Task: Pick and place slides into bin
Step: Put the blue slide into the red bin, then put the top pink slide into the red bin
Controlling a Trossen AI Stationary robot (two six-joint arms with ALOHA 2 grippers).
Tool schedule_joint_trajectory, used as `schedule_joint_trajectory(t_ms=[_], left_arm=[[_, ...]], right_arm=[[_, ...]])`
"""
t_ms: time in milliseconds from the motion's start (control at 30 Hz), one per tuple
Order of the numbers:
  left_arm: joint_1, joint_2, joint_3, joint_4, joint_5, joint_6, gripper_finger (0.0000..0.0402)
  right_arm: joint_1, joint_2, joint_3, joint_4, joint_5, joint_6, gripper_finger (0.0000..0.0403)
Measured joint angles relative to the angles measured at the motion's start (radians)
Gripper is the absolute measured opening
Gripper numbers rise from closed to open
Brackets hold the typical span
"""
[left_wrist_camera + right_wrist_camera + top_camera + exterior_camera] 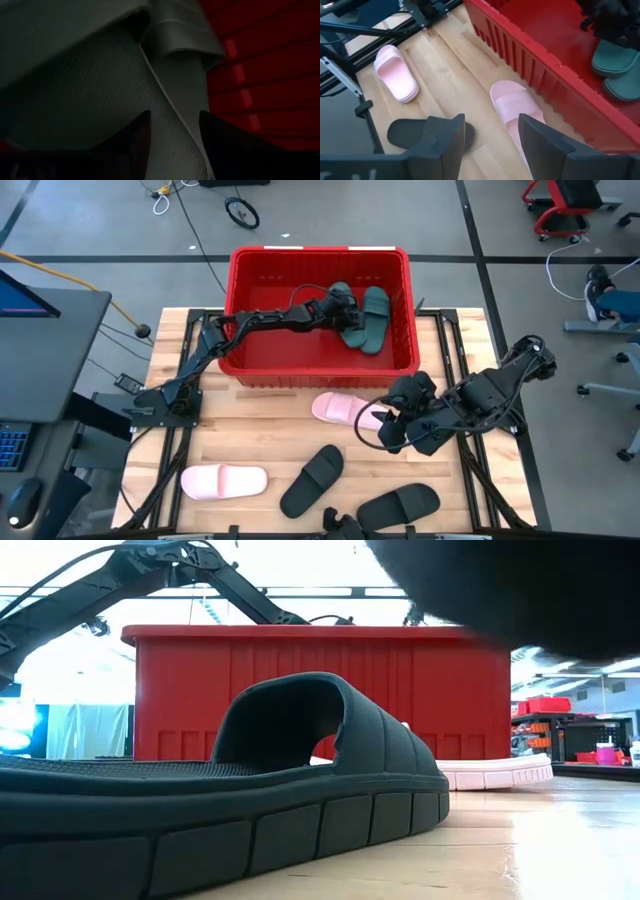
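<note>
Six slides on show, going left to right in the high view: one pink slide (224, 481) low on the left of the wooden table (250, 440), then a black slide (312, 480) lying at a slant at bottom centre, a second pink slide (343, 409) at mid-frame just beside the near wall of the red bin (238, 310), and another black slide (399, 504) at the lower right. That's two pink, two black on the table. Up in the bin, upper centre, sit two green slides (370, 320) side by side. The left gripper (340, 307) is down inside the bin right over them, its fingers (131, 145) narrowly apart with green foam between them; can't tell if it grips. The right gripper (385, 428) hangs part open over the second pink slide's right end. No readable writing anywhere
</note>
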Motion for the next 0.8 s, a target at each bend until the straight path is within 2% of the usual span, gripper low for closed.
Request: schedule_joint_trajectory(t_ms=[167, 333, 433, 567, 633, 733, 800], left_arm=[[0.003, -0.032, 0.0, 0.065, 0.099, -0.025, 0.0173], [0.001, -0.11, 0.0, 0.129, 0.235, -0.019, 0.0168], [-0.001, -0.189, 0.0, 0.126, 0.355, 0.031, 0.0163], [-0.017, -0.312, 0.001, 0.121, 0.596, 0.089, 0.0158], [-0.035, -0.373, 0.001, 0.117, 0.693, 0.11, 0.0156], [-0.06, -0.462, 0.002, 0.111, 0.815, 0.098, 0.0156], [-0.079, -0.517, 0.002, 0.119, 0.848, 0.078, 0.0157]], right_arm=[[0.031, 0.0, 0.0, -0.001, 0.055, 0.0, 0.019], [0.04, 0.0, 0.0, -0.001, 0.06, 0.006, 0.019], [0.054, 0.005, -0.001, 0.001, 0.064, 0.076, 0.019], [0.118, 0.032, -0.053, 0.02, 0.038, 0.165, 0.019], [0.157, 0.042, -0.12, 0.092, 0.018, 0.193, 0.0188], [0.195, 0.04, -0.259, 0.29, 0.019, 0.248, 0.0181], [0.199, 0.04, -0.371, 0.456, 0.019, 0.299, 0.0174]])
